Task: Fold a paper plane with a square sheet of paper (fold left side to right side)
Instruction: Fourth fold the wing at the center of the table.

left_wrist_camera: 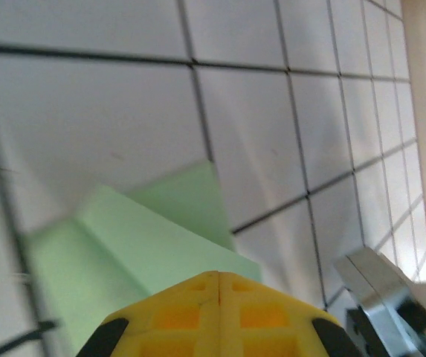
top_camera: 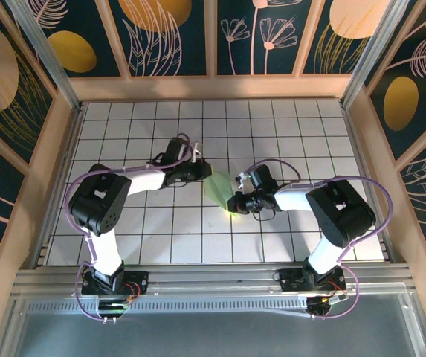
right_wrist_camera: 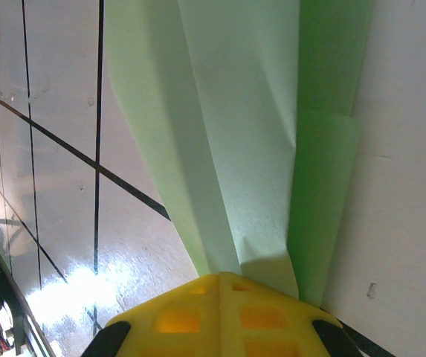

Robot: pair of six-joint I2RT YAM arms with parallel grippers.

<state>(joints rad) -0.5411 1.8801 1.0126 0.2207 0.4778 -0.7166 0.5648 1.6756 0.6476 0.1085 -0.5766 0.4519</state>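
paper plane lying diagonal between both claws

from the top camera i see the paper plane (top_camera: 218, 190) flat on the tiled table (top_camera: 287, 134), mid-table, its long axis running from far-left to near-right. in the right wrist view it narrows toward the right gripper (right_wrist_camera: 220, 279), which is clenched, tips on that narrow end. the left gripper (left_wrist_camera: 218, 279) is clenched too, over the far-left end. i cannot tell whether either is pinching the paper or only pressing it.
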